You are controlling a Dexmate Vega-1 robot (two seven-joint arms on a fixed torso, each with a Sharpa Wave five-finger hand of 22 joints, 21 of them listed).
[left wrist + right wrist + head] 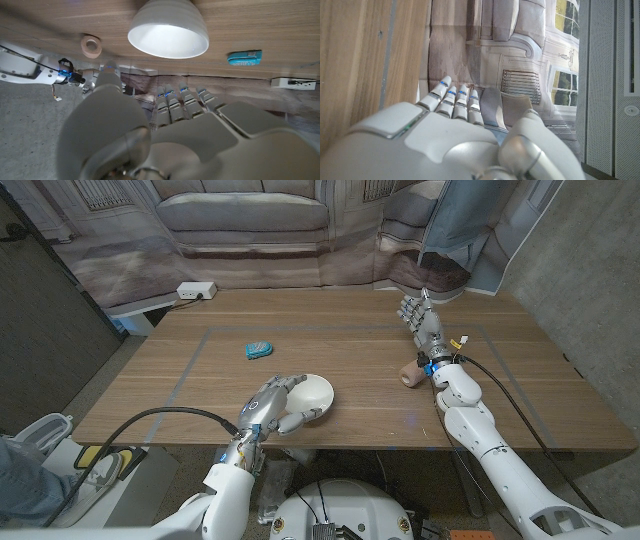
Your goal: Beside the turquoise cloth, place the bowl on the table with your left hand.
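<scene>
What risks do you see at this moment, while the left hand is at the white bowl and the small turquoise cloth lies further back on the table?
1. The left hand seems to touch only the white ribbed bowl at its rim; the bowl may tip or slide.
2. The small turquoise cloth lies apart from the bowl, so the bowl may end too far from it.
3. A tan tape roll lies beside the right hand; moving that arm may knock it.

My bowl (312, 395) is plain white with faint ribbing on its outside, and the cloth (259, 350) at its eleven o'clock is turquoise. My hands, left (272, 411) and right (422, 318), are silver-grey with blue bands, over a brown wood-grain table (520, 380) marked with pale lines.
</scene>
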